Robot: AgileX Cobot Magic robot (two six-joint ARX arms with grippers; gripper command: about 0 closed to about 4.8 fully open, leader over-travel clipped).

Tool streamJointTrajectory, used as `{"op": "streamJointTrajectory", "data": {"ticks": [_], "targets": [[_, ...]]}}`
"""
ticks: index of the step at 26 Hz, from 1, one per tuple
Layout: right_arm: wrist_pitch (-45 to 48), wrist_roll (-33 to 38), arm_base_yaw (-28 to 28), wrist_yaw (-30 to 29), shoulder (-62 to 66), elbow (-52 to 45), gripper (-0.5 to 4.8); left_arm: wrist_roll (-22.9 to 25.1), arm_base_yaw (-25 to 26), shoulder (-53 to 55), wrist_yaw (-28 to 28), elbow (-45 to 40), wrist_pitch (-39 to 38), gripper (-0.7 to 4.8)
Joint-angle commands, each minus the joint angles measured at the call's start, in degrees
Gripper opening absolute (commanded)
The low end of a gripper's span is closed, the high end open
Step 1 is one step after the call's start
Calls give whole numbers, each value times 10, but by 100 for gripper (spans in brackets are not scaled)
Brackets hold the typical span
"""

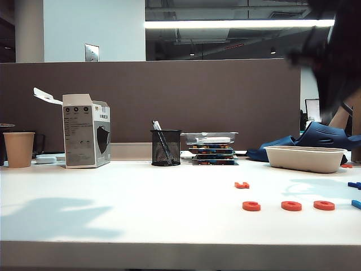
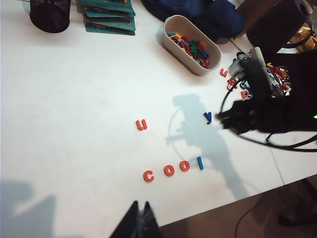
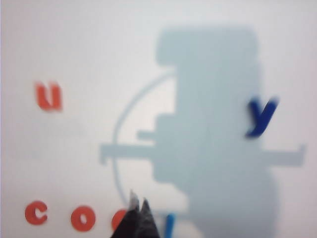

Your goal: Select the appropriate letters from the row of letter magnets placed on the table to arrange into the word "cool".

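On the white table point(image 1: 141, 209) the letters lie in a row reading c point(image 2: 148, 175), o point(image 2: 169, 171), o point(image 2: 184, 166), light-blue l point(image 2: 200, 162). From the exterior they show as C point(image 1: 251, 206), O point(image 1: 291, 206), O point(image 1: 324, 205) and the bar point(image 1: 356, 204) at the frame edge. My right gripper point(image 3: 138, 201) is shut and empty, raised above the table over the second o point(image 3: 119, 220), beside the l point(image 3: 170, 225). My left gripper point(image 2: 140, 204) is shut and empty above the table's front edge, apart from the row.
An orange-red u point(image 2: 141, 124) and a dark blue y point(image 2: 208, 117) lie behind the word. A white tray point(image 2: 173, 24) of mixed letters, stacked clear trays point(image 1: 211, 148), a mesh pen cup point(image 1: 166, 148), a box point(image 1: 86, 131) and a paper cup point(image 1: 18, 149) stand at the back. My right arm point(image 2: 270, 106) hangs blurred at the right.
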Motion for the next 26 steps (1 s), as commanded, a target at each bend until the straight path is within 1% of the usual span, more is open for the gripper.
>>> {"op": "streamJointTrajectory", "data": {"ticks": [1,3,5,6,7,8,10,11,12,13,14,15,16,17,18,19,21,22,24,25,26], "targets": [[1,-26,-23,7,-26,50,-3,-1,0,-1,-2,1,4,-3],[1,-55,-54,7,-53,79,-3,-1,0,-1,-2,1,4,-3],[4,-73,-98,-3,-85,90,-3,-2,0,-1,-2,1,4,-3],[4,-73,-129,-25,-102,90,-3,-2,0,-1,-2,1,6,-4],[2,-73,-148,-45,-113,90,-3,-2,0,-1,-2,1,7,-3],[-3,-73,-177,-86,-128,90,-3,-2,0,-1,-2,1,7,-3],[-7,-73,-211,-128,-150,90,-3,-1,0,-1,-2,1,8,-4],[-8,-73,-225,-137,-159,90,-3,8,0,-1,-2,1,16,-5],[-8,-72,-239,-144,-171,90,-3,47,0,2,-3,1,45,-5],[-8,-72,-243,-146,-182,89,-3,68,1,2,-19,1,69,-5],[-11,-72,-246,-145,-195,89,-3,100,14,1,-38,2,102,-5],[-13,-72,-246,-146,-205,89,-3,126,33,1,-37,4,118,-5],[-17,-72,-246,-146,-218,88,-3,156,77,1,-32,15,129,-5],[-19,-72,-246,-146,-231,87,-3,176,112,1,-22,19,137,-5],[-19,-73,-246,-146,-239,86,-3,190,138,1,-9,21,142,-5],[-20,-72,-246,-146,-257,82,-3,210,185,0,15,29,142,-5],[-20,-71,-246,-146,-274,79,-3,236,245,0,45,42,140,-5],[-21,-68,-246,-155,-289,77,-3,257,297,0,70,58,140,-5],[-22,-61,-246,-153,-317,71,-3,275,349,0,78,85,141,-5],[-23,-58,-246,-152,-330,68,-3,286,367,-2,78,94,141,-5],[-20,-50,-246,-153,-351,57,-3,303,405,-5,78,106,140,-5]]}}
